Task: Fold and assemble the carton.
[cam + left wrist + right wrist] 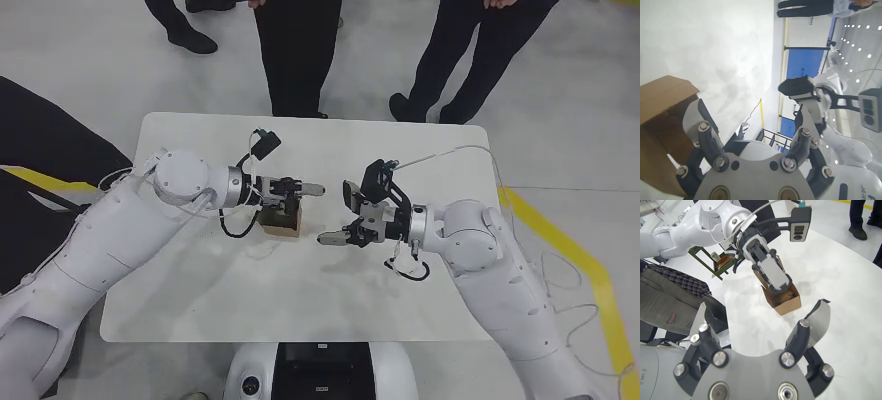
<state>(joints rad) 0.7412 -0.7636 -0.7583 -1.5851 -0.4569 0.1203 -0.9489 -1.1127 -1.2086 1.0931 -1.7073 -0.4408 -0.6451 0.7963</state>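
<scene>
Left hand [300,188] is spread wide above the brown carton [281,222], which stands open-topped near the middle of the white bench [200,290]. One of its fingers [696,113] sits right at the carton's upper edge. Whether it presses the cardboard cannot be told. The other finger [807,115] is held well clear. Right hand [338,236] hangs near the carton without touching it, fingers spread wide, holding nothing.
</scene>
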